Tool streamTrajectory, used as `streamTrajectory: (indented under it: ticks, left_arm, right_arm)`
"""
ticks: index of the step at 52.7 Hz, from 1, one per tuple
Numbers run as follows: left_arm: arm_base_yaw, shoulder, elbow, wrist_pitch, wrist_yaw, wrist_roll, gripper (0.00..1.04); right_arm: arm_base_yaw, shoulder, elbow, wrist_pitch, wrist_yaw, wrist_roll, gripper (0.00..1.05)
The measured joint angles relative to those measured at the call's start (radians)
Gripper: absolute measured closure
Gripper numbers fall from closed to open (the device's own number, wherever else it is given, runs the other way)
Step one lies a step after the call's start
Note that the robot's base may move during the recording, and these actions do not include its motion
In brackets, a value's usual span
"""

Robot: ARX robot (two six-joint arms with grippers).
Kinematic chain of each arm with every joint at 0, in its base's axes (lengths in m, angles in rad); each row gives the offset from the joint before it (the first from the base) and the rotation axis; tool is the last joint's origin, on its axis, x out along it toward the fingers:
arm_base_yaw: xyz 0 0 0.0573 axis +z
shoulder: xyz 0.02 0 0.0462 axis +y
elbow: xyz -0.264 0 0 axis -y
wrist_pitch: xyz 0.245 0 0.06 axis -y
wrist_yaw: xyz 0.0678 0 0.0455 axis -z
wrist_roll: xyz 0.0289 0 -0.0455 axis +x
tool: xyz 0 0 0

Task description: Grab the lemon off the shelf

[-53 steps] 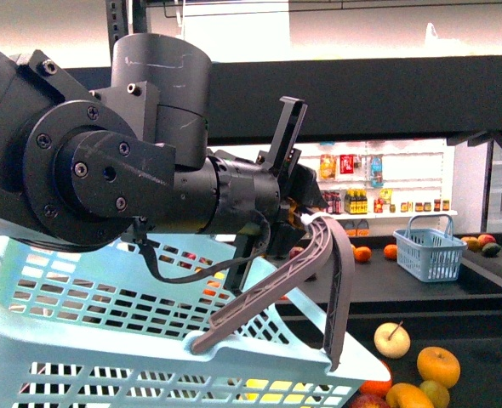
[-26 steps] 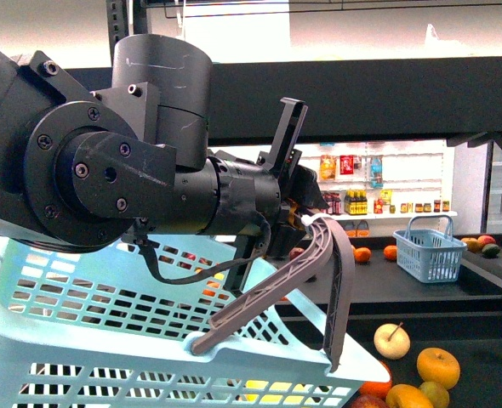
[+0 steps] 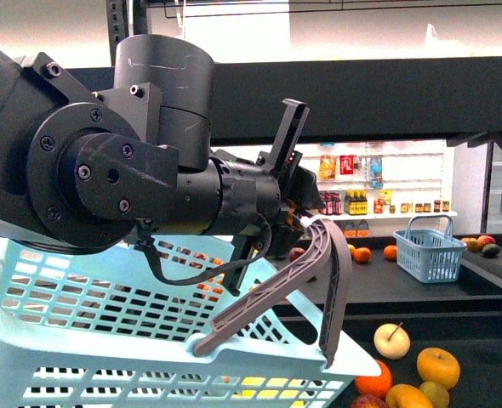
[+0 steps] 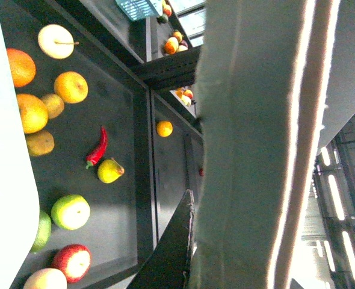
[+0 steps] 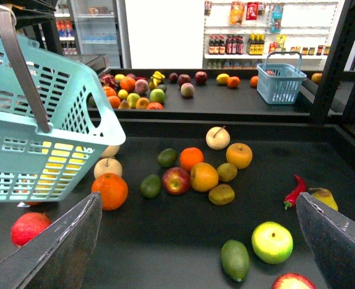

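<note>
Over the dark tier of the shelf [image 5: 165,247], the right gripper [image 5: 197,208] hangs with its fingers spread wide and empty, while the left gripper [image 3: 300,223] is clamped on the grey handle [image 3: 332,289] of the light-blue basket [image 3: 106,336]. The pick looks not yet begun: what may be the lemon [image 5: 63,158] shows yellow behind the basket's slats, though I cannot be sure.

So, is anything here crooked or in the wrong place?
Yes. The blue basket hangs tilted from its grey handle, held by the left gripper. And one red chili pepper lies among the fruit on the shelf.
</note>
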Motion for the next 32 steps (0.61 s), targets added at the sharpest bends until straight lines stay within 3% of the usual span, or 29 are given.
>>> streamTrajectory:
  ticks: [18, 32]
  left_arm:
    - [0.024, 0.0, -0.001, 0.057, -0.061, -0.019, 0.99]
    - [0.125, -0.016, -0.067, 0.171, -0.248, -0.177, 0.99]
  right_arm:
    - [0.0, 0.0, 0.0, 0.0, 0.0, 0.0, 0.08]
    - [0.0, 0.0, 0.0, 0.0, 0.0, 0.0, 0.08]
